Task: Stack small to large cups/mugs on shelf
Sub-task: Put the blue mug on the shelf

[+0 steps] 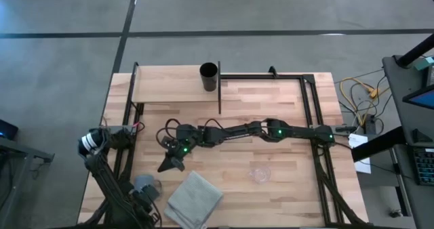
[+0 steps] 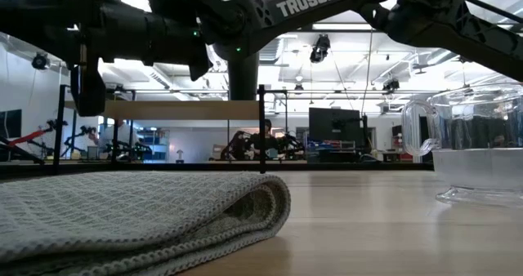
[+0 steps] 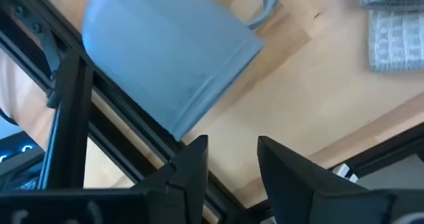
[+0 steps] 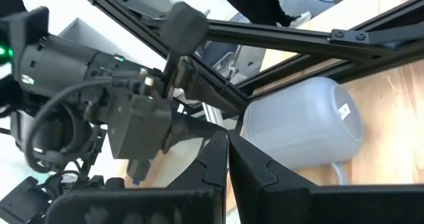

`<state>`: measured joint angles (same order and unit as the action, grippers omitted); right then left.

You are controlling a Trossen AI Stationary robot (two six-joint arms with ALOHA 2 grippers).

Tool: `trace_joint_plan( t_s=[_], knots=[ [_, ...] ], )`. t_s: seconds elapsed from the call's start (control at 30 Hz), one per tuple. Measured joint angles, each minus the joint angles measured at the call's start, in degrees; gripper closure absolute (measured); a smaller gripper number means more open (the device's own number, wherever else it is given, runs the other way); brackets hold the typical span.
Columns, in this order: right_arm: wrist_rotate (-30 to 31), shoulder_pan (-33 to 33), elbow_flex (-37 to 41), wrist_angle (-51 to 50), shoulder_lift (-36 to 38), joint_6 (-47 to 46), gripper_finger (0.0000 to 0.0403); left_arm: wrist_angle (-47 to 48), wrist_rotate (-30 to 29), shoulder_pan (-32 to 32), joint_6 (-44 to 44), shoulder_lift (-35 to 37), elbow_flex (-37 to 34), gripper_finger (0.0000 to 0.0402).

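Note:
The blue-grey handled mug (image 1: 144, 185) rests on the table near its near left corner, beside the left frame rail. It also shows in the left wrist view (image 3: 165, 52) and the right wrist view (image 4: 305, 131). My left gripper (image 3: 232, 154) is open right in front of the mug, with its fingertips just short of the mug's wall. My right gripper (image 1: 166, 166) is shut and empty above the table, a little to the far right of the mug. The black cup (image 1: 209, 76) stands on the pale shelf (image 1: 169, 87). The clear glass cup (image 1: 260, 173) stands on the table at the near middle.
A folded grey cloth (image 1: 195, 198) lies by the near edge, between the mug and the glass cup. Black frame rails (image 1: 312, 107) run along the table's sides and far edge. The right arm (image 1: 271, 129) reaches across the table's middle.

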<state>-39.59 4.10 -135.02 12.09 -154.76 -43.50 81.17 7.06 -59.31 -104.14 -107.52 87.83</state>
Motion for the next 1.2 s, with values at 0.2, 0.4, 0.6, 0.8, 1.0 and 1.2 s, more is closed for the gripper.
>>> trace_joint_plan(
  t_s=[0.2, 0.4, 0.6, 0.8, 1.0, 1.2],
  knots=[
    [-0.06, -0.6, 0.0, -0.06, 0.0, 0.03, 0.0394, 0.31, -0.72, 0.0, 0.13, -2.16, 0.11, 0.031],
    [-1.22, -1.64, 0.02, -0.04, 0.0, -1.65, 0.0394, 0.31, 0.0, -0.01, 2.61, -4.89, 1.18, 0.0328],
    [-1.45, -2.65, 0.02, 0.09, 0.0, -2.9, 0.0394, 0.67, 0.01, 0.09, 2.51, -3.37, 2.93, 0.0329],
    [-1.43, -3.5, 0.02, 0.16, 0.0, -4.28, 0.0394, -0.92, 0.45, -0.15, 0.79, -2.8, 2.73, 0.0324],
    [-1.47, -3.24, 0.02, 0.16, 0.0, -4.53, 0.0394, -10.09, 0.48, -0.26, -4.63, -1.45, 2.51, 0.0311],
    [-1.59, -3.23, 0.02, 0.17, 0.0, -4.53, 0.0394, -14.46, -15.39, -3.21, -17.03, 1.35, 2.79, 0.0311]
  ],
)
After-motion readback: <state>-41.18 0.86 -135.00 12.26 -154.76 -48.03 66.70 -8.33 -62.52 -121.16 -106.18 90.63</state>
